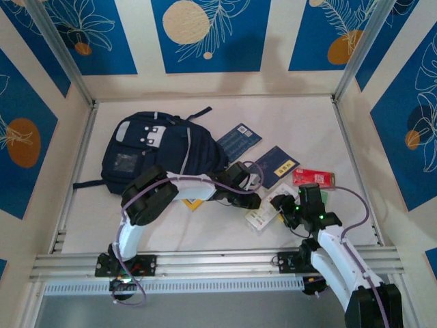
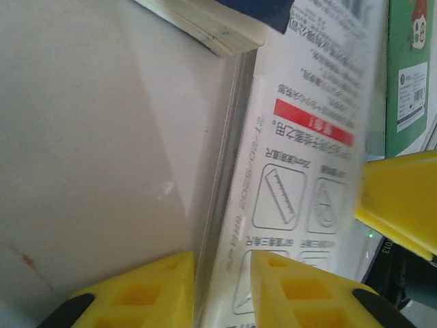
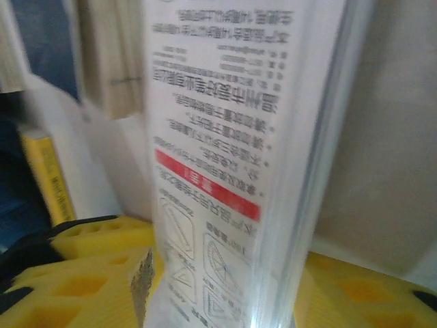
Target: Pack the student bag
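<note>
Stationery packet (image 3: 232, 171) between the yellow fingers (image 3: 75, 280) of the right hand (image 3: 218, 294).
Clear sleeve over white printed card, blurred; red band mid-card, ruler and set-square diagrams toward the fingers. Finger contact with packet not determinable. Book (image 3: 109, 68) page edges at upper left; pale tabletop (image 3: 396, 137) at right.

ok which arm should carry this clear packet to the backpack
Left, likely: both the left gripper and right gripper straddle the packet, but the student bag lies on the left arm's side, beside its forearm; the right would reach across.
</note>
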Robot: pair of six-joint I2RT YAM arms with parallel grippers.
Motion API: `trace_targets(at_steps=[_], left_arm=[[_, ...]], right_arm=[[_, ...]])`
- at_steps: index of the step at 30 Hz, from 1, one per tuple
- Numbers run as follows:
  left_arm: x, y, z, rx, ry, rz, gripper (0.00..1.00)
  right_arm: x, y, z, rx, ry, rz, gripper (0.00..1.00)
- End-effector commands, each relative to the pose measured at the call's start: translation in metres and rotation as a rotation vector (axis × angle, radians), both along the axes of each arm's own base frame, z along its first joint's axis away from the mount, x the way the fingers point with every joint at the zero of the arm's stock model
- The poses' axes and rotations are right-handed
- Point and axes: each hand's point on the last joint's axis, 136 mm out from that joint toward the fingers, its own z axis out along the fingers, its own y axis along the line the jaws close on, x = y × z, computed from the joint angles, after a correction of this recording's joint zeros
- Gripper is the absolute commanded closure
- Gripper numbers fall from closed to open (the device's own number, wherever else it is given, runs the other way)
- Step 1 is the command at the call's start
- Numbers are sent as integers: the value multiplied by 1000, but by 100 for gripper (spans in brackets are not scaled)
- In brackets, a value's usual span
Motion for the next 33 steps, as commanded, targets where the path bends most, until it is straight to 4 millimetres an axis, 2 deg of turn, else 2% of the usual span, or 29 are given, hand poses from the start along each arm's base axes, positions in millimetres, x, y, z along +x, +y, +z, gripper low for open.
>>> trace_targets(at_steps=[1, 6, 11, 17, 21, 26, 31, 33], left_arm=[[-16, -11, -24, -11, 61, -39, 76], [-16, -11, -25, -12, 65, -43, 77], [-17, -13, -22, -23, 68, -48, 77], [-17, -12, -8, -66, 78, -40, 76], [-12, -4, 18, -118, 71, -18, 70], [-6, 19, 60, -160, 15, 14, 54], [6, 59, 102, -159, -95, 80, 36], [12, 75, 117, -170, -125, 115, 33]], right_arm=[[9, 8, 16, 46, -91, 31, 49], [8, 7, 20, 44, -114, 28, 54], [9, 6, 16, 43, -117, 25, 64], [5, 3, 10, 22, -82, 16, 91], [3, -2, 21, -27, -91, 27, 100], [3, 0, 44, -45, -133, 67, 100], [4, 16, 72, -66, -227, 175, 100], [4, 21, 84, -102, -272, 220, 100]])
